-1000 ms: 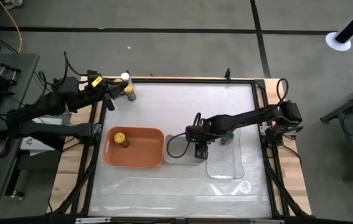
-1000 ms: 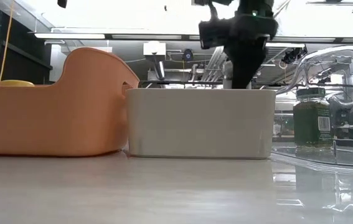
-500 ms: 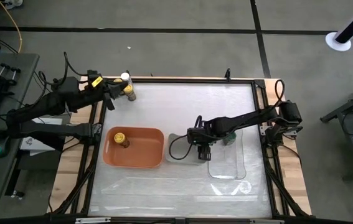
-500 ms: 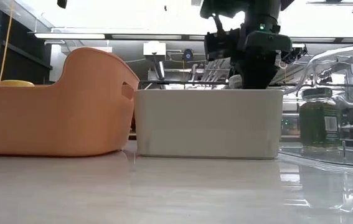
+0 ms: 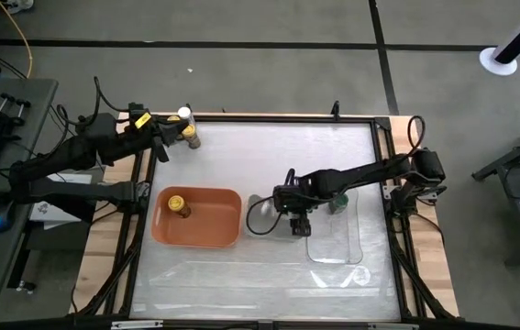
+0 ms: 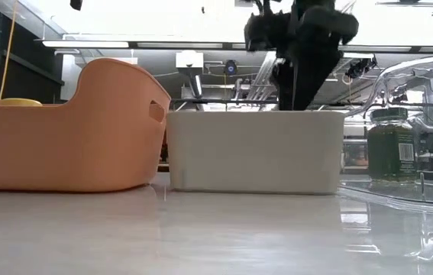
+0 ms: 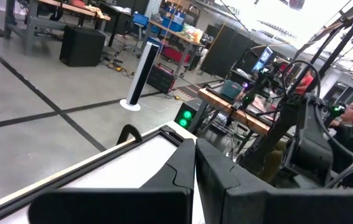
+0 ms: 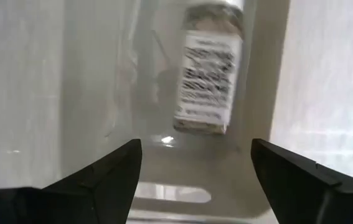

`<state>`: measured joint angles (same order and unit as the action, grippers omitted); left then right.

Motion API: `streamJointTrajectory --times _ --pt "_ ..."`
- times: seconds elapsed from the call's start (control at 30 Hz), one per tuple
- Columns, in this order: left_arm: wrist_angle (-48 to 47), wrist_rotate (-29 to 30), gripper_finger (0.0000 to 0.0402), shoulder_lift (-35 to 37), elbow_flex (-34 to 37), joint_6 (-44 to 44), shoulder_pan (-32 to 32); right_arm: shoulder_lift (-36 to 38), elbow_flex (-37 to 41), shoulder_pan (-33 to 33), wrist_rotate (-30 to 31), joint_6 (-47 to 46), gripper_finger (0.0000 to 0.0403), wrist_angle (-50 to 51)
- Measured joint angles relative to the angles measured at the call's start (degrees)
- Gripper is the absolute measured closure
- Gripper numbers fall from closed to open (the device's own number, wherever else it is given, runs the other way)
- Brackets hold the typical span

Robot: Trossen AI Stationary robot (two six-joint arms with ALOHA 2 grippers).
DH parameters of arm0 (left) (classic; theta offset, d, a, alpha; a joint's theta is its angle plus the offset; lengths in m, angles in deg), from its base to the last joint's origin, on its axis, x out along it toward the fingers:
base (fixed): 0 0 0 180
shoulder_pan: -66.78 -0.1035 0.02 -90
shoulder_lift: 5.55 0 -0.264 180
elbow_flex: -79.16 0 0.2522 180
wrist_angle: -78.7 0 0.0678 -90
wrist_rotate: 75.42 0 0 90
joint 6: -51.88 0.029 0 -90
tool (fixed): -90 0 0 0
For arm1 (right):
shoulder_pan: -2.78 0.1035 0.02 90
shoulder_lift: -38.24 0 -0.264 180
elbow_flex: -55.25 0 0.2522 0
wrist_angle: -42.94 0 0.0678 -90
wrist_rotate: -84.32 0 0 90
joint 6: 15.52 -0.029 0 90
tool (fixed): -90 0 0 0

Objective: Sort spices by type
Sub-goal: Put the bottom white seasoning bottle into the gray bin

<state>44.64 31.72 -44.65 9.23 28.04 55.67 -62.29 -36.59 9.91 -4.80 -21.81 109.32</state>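
My right gripper (image 5: pixel 293 218) hangs open over the grey tray (image 5: pixel 258 203); in the right wrist view its fingers (image 8: pixel 196 144) stand apart above a labelled spice jar (image 8: pixel 210 74) that lies on its side on the tray floor. A yellow-lidded jar (image 5: pixel 177 203) stands in the orange tray (image 5: pixel 214 229). A green-lidded jar (image 5: pixel 336 203) stands in the clear tray (image 5: pixel 337 246). Two more jars (image 5: pixel 184 114) (image 5: pixel 190 138) stand at the table's far left corner beside my shut left gripper (image 5: pixel 161 147).
The three trays sit side by side across the table's middle: orange (image 6: pixel 86 130), grey (image 6: pixel 254 153), clear (image 6: pixel 415 191). The table frame (image 5: pixel 282 118) borders the white surface. Bare table lies toward the near edge and the far middle.
My right gripper has tipped above the grey tray. The grey tray has slid a little toward the clear tray. The left arm kept still.
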Motion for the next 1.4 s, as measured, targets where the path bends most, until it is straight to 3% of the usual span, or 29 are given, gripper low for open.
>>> streamJointTrajectory --times 0.2,0.47,0.77,1.03,1.4 --pt "0.0 0.0 0.0401 0.0 0.0 0.0 0.0 0.0 -4.22 -1.24 0.01 2.72 0.0111 2.09" --pt "-0.02 0.0 0.0401 0.0 0.0 0.02 0.02 -0.02 -3.84 -1.74 -4.03 6.27 0.0112 -8.46" --pt "-0.02 0.02 0.0401 0.0 0.0 -0.09 0.0 -8.17 -3.2 -0.2 -3.89 12.81 0.0112 -14.42" --pt "-0.02 0.04 0.0401 -0.02 0.0 -1.61 0.01 -11.61 -3.17 -0.5 0.26 14.22 0.0112 -14.88" --pt "-0.02 0.02 0.0401 -0.02 0.0 -1.64 0.0 -15.74 -3.24 -0.44 -1.04 12.67 0.0129 -14.6"
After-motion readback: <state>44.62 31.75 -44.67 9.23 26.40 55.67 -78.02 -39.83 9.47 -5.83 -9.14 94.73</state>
